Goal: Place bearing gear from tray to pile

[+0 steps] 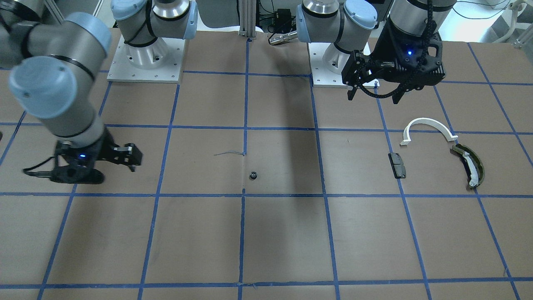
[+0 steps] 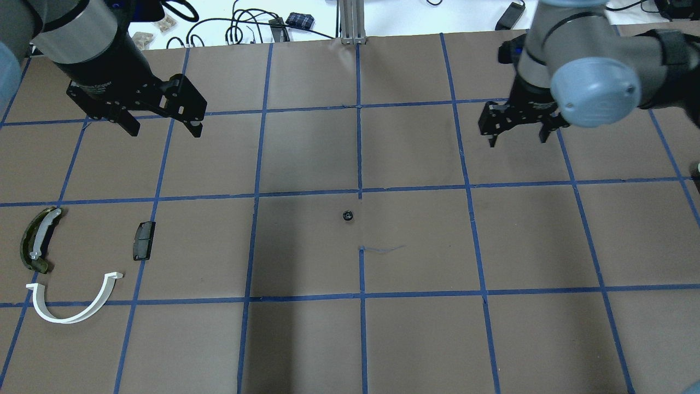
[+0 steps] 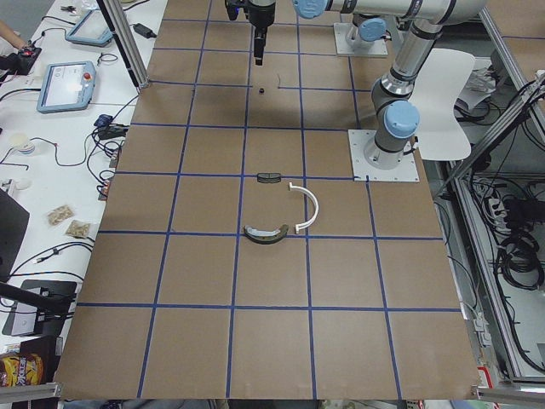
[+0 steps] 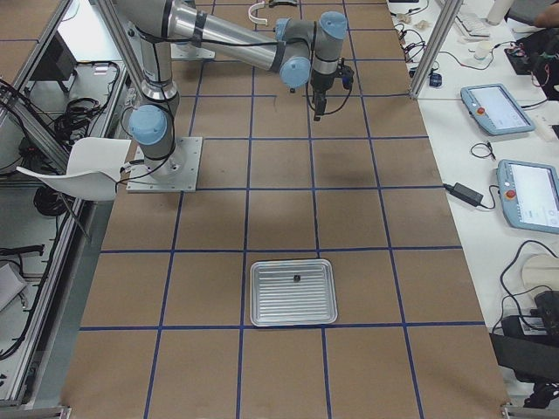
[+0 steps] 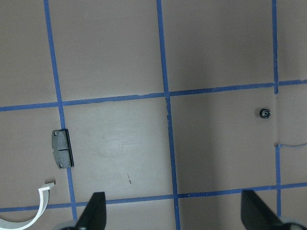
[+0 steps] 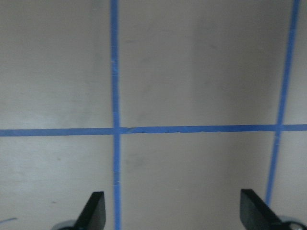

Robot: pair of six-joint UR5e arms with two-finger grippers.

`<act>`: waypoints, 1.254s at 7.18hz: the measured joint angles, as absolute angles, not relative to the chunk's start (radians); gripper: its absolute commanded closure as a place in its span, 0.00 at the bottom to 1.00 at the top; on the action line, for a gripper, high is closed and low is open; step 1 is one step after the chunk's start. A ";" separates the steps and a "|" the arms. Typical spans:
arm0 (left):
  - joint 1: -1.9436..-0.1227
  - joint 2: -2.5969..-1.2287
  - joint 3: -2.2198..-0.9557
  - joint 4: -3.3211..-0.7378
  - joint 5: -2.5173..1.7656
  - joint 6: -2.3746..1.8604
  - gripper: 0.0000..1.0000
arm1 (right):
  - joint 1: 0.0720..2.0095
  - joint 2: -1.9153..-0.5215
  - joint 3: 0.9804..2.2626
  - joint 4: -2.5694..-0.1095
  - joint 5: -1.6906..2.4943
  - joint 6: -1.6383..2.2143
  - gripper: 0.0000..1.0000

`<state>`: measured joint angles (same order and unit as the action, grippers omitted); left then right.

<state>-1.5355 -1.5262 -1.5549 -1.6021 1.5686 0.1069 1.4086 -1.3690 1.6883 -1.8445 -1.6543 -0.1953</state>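
Bearing gear (image 2: 348,215): one, round, no long axis, lying flat mid-counter (image 2: 415,339), well apart from the pile (image 1: 429,122).
Pile: one white half-ring (image 2: 65,320), one dark block (image 2: 144,241), one olive curved piece (image 2: 31,241).
Tray (image 4: 262,305): one small dark part (image 4: 297,278).
Left tool (image 2: 165,130), right tool (image 2: 518,141): fingers apart, empty.

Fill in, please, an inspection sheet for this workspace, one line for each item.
Surface: table, brown paper with blue tape grid.
Job's things: bearing gear lies alone mid-table, apart from the pile at the robot's left: white half-ring, dark block, olive curved piece. Metal tray at the table's right end holds one small dark part.
Clutter: thin bluish strand beside the gear.
Grippers: left gripper open, empty; right gripper open, empty.
Cables: loose cables behind the table's far edge.
Surroundings: teach pendants on a side bench.
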 measured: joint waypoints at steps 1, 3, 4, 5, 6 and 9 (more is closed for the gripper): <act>-1.539 -1.537 -1.558 -1.599 1.561 0.089 0.00 | 1.275 -1.387 1.689 -1.829 -1.669 -0.375 0.00; -1.593 -1.577 -1.562 -1.575 1.525 0.007 0.00 | 1.035 -1.395 1.689 -1.836 -1.692 -0.713 0.00; -1.658 -1.618 -1.565 -1.523 1.519 -0.070 0.00 | 0.928 -1.387 1.689 -1.864 -1.692 -0.867 0.00; -1.733 -1.673 -1.566 -1.453 1.519 -0.158 0.00 | 0.847 -1.363 1.689 -1.917 -1.689 -0.991 0.00; -1.801 -1.746 -1.569 -1.380 1.519 -0.242 0.00 | 0.784 -1.315 1.687 -1.990 -1.686 -1.094 0.00; -1.894 -1.967 -1.573 -1.156 1.526 -0.382 0.00 | 0.685 -1.131 1.662 -2.171 -1.662 -1.252 0.03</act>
